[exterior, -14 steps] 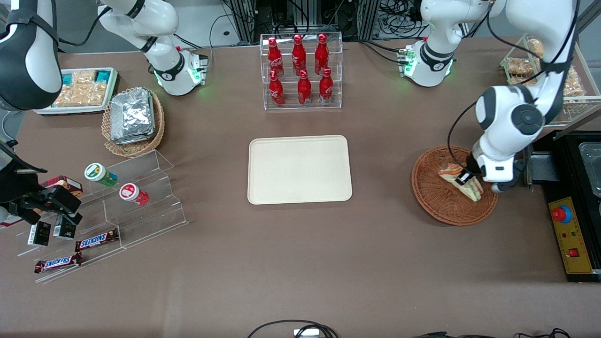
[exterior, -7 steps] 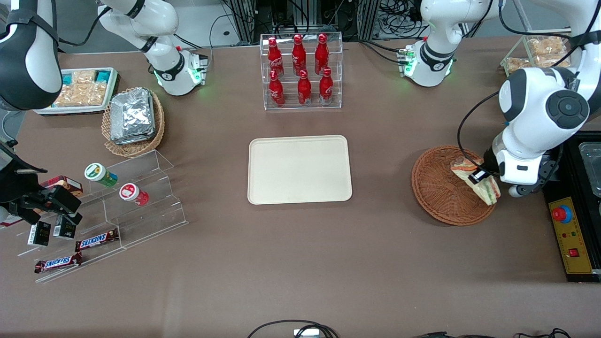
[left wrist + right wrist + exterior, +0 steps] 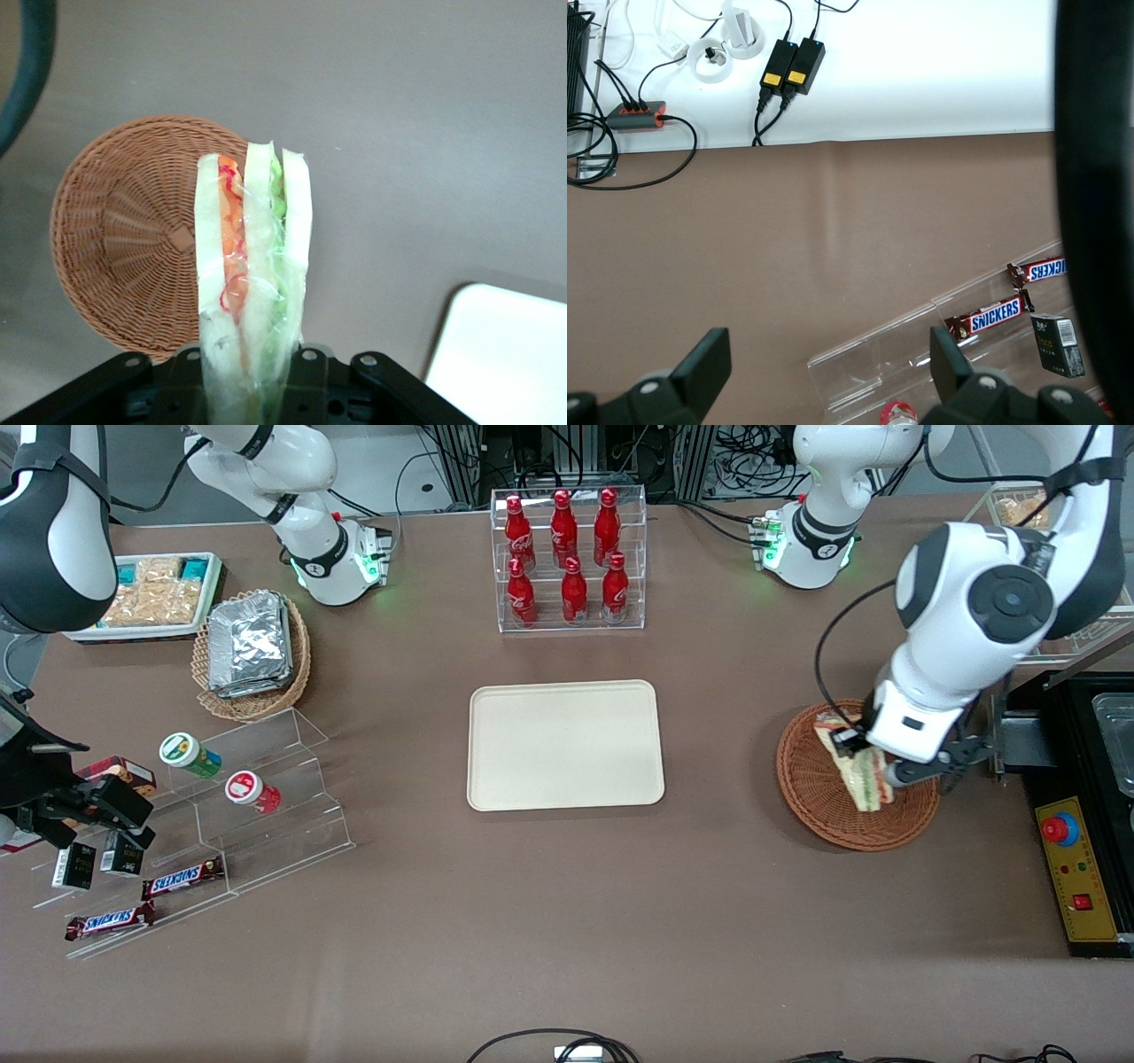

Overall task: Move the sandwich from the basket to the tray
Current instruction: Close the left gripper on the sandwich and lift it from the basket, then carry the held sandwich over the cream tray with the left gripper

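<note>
above the basket, toward the working arm's end of the worktop, the hand was clamped on the sandwich, holding it clear of the wicker; the tray lay well apart.

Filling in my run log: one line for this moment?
phase: carry | gripper: shut on sandwich, lifted above basket | tray: bare, sandwich not yet there

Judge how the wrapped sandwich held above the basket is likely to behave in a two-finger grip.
Held by the end effector, the sandwich is probably soft: pale bread layers could squash. Its clear wrap looks smooth, so it may slip. It stands out stiffly over the basket, suggesting it is light.
</note>
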Robot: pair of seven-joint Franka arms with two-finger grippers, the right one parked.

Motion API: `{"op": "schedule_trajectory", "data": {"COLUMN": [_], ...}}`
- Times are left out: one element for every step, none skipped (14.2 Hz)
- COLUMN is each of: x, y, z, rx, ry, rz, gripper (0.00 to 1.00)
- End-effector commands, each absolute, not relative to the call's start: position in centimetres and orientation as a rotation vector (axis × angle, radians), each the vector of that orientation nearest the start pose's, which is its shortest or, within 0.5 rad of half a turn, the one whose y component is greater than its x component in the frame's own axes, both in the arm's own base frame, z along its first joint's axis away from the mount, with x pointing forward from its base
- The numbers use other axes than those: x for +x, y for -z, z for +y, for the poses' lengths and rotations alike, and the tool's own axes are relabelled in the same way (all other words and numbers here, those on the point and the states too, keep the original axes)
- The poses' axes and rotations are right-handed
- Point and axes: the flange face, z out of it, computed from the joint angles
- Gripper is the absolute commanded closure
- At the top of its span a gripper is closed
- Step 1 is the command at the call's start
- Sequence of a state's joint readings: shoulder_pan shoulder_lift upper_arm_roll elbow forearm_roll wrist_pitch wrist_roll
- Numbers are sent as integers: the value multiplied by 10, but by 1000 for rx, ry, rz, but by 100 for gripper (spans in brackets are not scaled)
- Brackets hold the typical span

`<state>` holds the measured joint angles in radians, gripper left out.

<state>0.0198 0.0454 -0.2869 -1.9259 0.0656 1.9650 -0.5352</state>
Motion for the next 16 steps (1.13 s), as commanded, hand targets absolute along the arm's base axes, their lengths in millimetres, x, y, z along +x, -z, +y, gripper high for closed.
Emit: {"op": "schedule_trajectory", "data": {"x": [545, 541, 536, 530, 523, 516, 509, 502, 496, 491, 486, 480, 475, 468, 463, 457], "y": [-482, -484, -485, -485, -485, -483, -479, -474, -468, -467, -463, -461, -456, -451, -443, -436], "z": [-182, -199, -217, -233, -249, -264, -278, -296, -310, -320, -329, -339, -348, -362, -374, -386], "rx": [-3095, -3103, -3110, -3116, -3121, -3124, -3123, -3125, -3128, -3133, -3134, -3136, -3137, -3145, -3155, -3164], "ry": [3, 8, 10, 12, 12, 6, -6, -7, -19, -16, -32, -40, -59, -68, -68, -68], "rz": [-252, -212, -173, -128, -80, -30, 20, 76, 124, 153, 184, 216, 230, 226, 216, 220], "gripper": [100, 100, 100, 100, 100, 100, 100, 100, 100, 100, 100, 100, 100, 100, 100, 100]}}
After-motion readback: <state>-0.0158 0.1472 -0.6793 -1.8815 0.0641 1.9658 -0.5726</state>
